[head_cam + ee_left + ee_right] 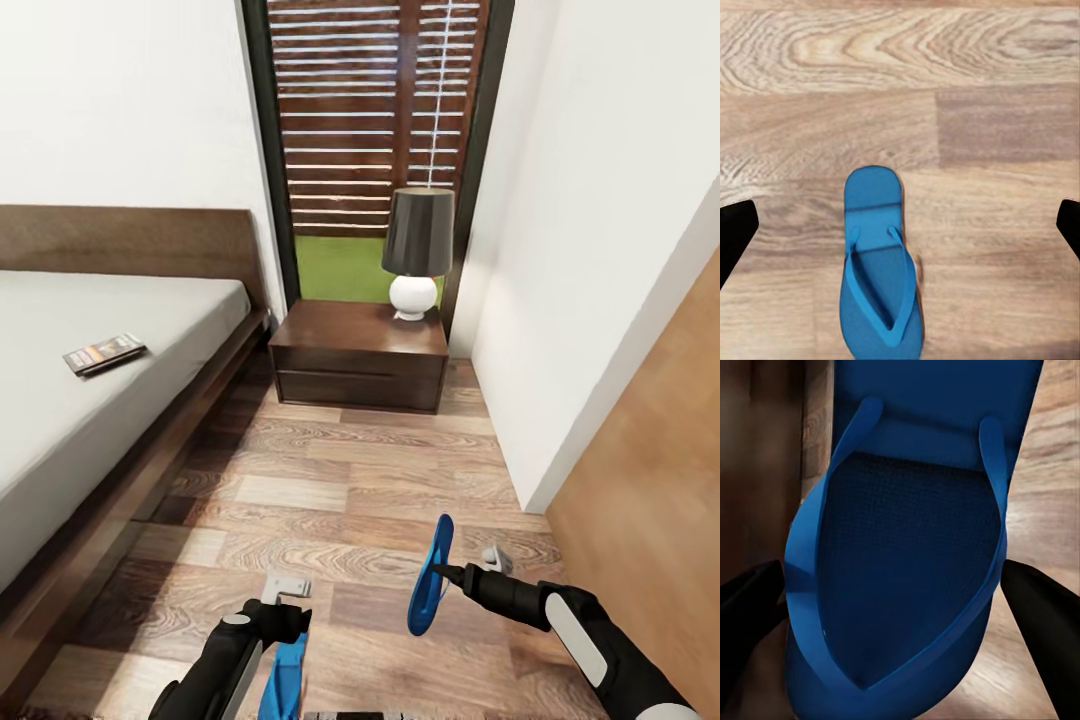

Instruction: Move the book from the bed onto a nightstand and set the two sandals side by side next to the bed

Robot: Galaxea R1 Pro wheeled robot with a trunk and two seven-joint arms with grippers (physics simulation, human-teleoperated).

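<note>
Head view: the right gripper (447, 574) is clamped on one sandal (431, 575), held on edge above the wood floor (330, 480). The left gripper (285, 592) hangs over the second sandal (286, 675), which lies flat on the floor, partly hidden by the arm. The book (104, 354) lies on the bed (120, 410) mattress, well apart from the nightstand (360, 356), which carries a lamp (417, 252).

Left wrist view: the second sandal (879, 266) lies strap-up on the planks. The two fingertips (735, 229) stand wide apart at either side, touching nothing; the left gripper is released.

Right wrist view: the held sandal (911, 555) sits between the dark fingers (750, 604), which press its edges.

Risk: the held sandal is thin and gripped by its edges, so it may twist or slip on lowering and land upside down or askew from its mate. A wide placement would leave the pair apart rather than side by side.
</note>
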